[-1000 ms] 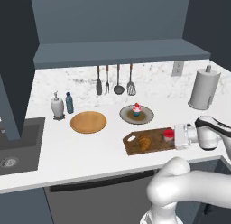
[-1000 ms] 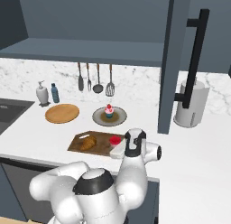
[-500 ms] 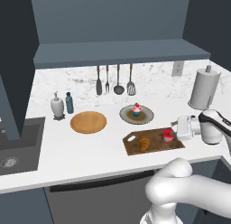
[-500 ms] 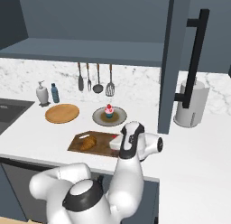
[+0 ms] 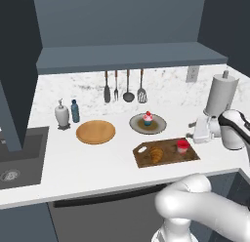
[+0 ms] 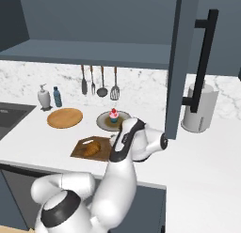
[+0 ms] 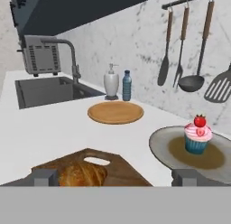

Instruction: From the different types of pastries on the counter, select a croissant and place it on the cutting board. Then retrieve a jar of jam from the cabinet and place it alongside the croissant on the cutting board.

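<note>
The dark cutting board (image 5: 168, 158) lies on the white counter (image 5: 97, 163). On it rest the croissant (image 5: 156, 153) and, to its right, the red-lidded jar of jam (image 5: 183, 146), standing free. My gripper (image 5: 197, 132) hovers just right of and above the jar, apart from it. In the hand view its fingertips (image 7: 44, 177) stand wide open with nothing between them, looking over the croissant (image 7: 82, 174) and the board (image 7: 122, 171). The pink cupcake (image 5: 148, 119) sits on a grey plate (image 5: 136, 125) behind the board. From the right base view the croissant (image 6: 92, 147) shows left of my arm.
A round tan wooden plate (image 5: 95, 131), a soap dispenser (image 5: 61, 114) and a blue bottle (image 5: 74, 110) stand to the left. Utensils (image 5: 124, 87) hang on the back wall. A paper towel roll (image 5: 219, 94) is behind my hand. The sink (image 5: 14, 155) is far left, an open cabinet door (image 6: 176, 63) at right.
My gripper has lifted up and away from the jar of jam, its fingers spreading a little wider. The jar stays on the cutting board beside the croissant.
</note>
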Tool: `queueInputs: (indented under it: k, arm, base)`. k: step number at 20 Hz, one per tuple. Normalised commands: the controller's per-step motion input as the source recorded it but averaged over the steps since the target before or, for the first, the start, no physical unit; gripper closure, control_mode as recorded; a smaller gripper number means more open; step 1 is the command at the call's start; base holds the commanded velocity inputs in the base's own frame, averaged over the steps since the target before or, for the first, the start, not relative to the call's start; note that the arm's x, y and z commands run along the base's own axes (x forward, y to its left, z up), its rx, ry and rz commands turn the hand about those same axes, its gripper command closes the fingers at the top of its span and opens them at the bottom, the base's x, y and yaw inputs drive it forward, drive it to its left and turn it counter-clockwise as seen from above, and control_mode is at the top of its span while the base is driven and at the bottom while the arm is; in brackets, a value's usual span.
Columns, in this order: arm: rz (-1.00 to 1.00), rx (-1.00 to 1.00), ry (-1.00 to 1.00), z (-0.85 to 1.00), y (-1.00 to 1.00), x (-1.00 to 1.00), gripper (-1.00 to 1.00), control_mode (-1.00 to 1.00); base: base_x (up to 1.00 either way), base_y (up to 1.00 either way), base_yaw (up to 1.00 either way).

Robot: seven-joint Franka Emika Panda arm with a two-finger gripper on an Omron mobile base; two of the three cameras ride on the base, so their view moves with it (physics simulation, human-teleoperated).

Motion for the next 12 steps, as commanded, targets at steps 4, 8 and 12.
queueInputs:
  k: [4,8,12]
  arm:
    - [-0.07,-0.10,0.00,0.70,0.54,-0.15,-1.00,-1.00]
    - [-0.06,-0.12,0.02,0.66,0.65,-0.11,-1.00,-1.00]
    - [-0.07,-0.13,0.05,0.52,0.77,-0.09,-1.00,-1.00]
  base:
    - [0.00,0.00,0.00]
    - [0.00,0.00,0.00]
    - [0.00,0.00,0.00]
